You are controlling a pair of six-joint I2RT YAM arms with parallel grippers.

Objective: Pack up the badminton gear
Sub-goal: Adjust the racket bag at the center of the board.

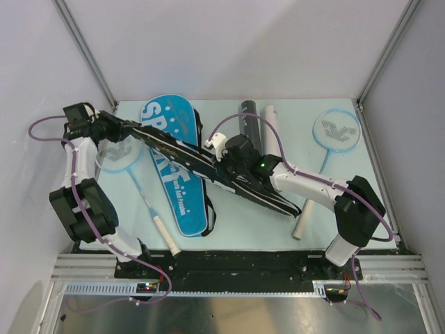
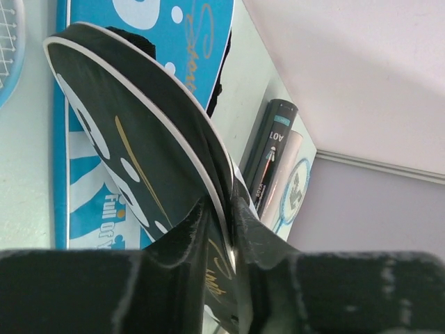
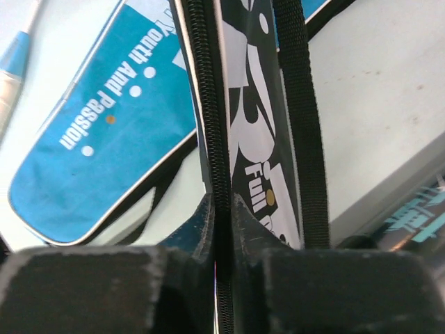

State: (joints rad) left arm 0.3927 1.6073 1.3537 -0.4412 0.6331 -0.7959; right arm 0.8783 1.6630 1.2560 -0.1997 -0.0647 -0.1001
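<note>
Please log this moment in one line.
left gripper: shut on black fabric racket cover | right gripper: shut on it | beneath: blue racket cover

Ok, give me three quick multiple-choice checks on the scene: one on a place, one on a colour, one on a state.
1. Where does the black tube lie?
A. At the far side of the table, beside the white tube.
B. On top of a racket head.
C. At the near edge.

2. What colour is the flat-lying cover?
A. Red.
B. Green.
C. Blue.

3. How is the black cover held?
A. Lying loose, untouched.
B. Pinched by both grippers.
C. Pinched by one gripper only.

Answers:
1 A, the two tubes lie side by side at the far edge.
2 C, the flat-lying cover is blue with white lettering.
3 B, the left gripper and the right gripper each have the black cover clamped between their fingers.
</note>
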